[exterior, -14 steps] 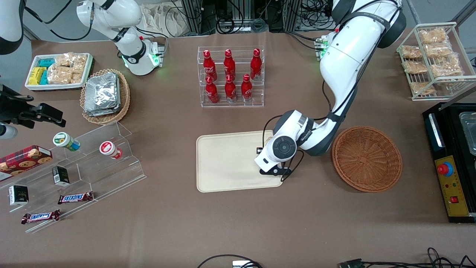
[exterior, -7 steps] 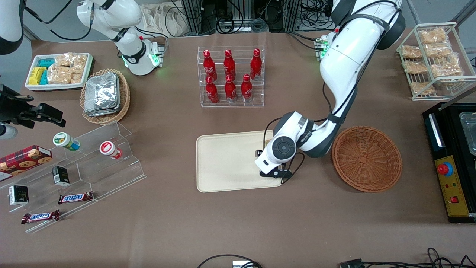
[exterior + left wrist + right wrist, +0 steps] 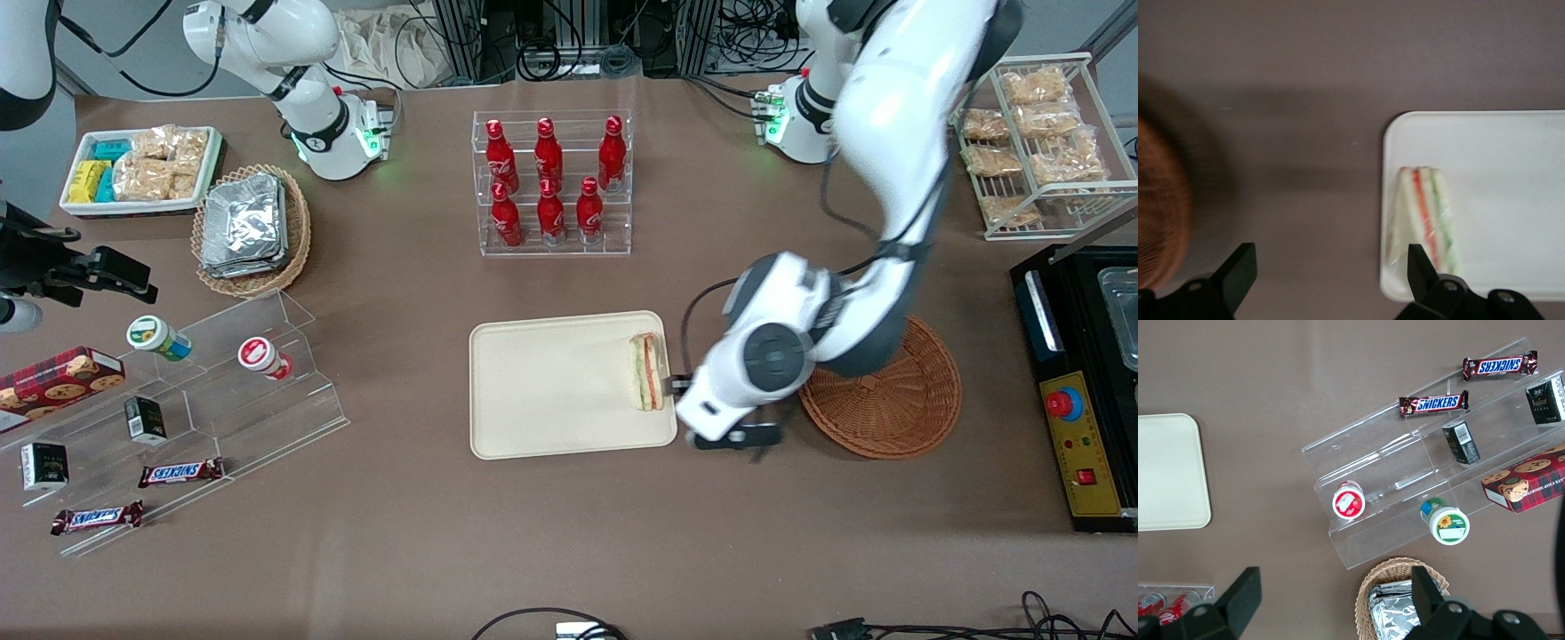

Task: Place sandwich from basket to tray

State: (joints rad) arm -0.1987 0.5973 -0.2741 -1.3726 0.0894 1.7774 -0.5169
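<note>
Sandwich [image 3: 648, 372], a layered wedge, lies at the smooth tray's [image 3: 551, 391] edge; our gripper [image 3: 1328, 277] hovers released, fingers [image 3: 1239, 267] apart.

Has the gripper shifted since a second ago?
Yes. The gripper, open, has left the tray toward the basket, and now sits over bare table between them. The sandwich lies on the tray.

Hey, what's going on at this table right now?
A robot arm is moving a sandwich from a wicker basket to a tray. The sandwich now lies on the tray, at its end nearest the basket. The gripper is open and empty, above the bare table between tray and basket.
</note>
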